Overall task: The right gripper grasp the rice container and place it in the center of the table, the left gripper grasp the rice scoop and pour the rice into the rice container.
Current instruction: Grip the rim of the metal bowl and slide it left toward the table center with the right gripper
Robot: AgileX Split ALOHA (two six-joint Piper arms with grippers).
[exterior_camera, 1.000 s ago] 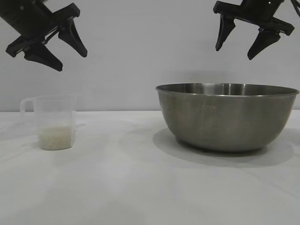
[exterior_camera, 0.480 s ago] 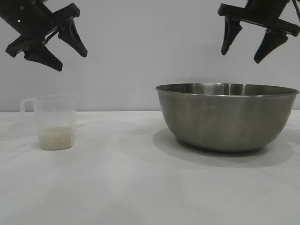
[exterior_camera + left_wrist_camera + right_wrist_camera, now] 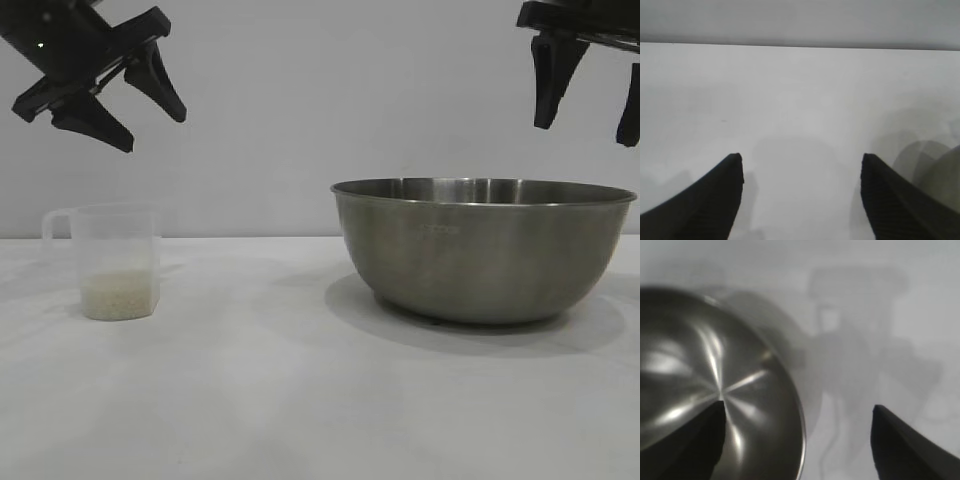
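White table point(image 3: 250, 400), plain grey wall behind. Rice container point(image 3: 484, 250) sits at right of the exterior view, not yet centred; rice scoop point(image 3: 112, 262) stands upright at left, well apart, with rice point(image 3: 118, 295) in its bottom. Right gripper point(image 3: 590, 85) hangs above the container's right rim, jaws spread, empty. Left gripper point(image 3: 130, 95) hangs above the scoop, jaws spread, empty. Risk: a thin rolled rim and slick steel; a shallow pinch could slip or tip the bowl.

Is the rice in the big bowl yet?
Not yet. Nothing looks done: the rice sits in the cup, and the bowl stands right of centre. The right tool hangs open above the bowl's edge; the left tool waits open above the cup.
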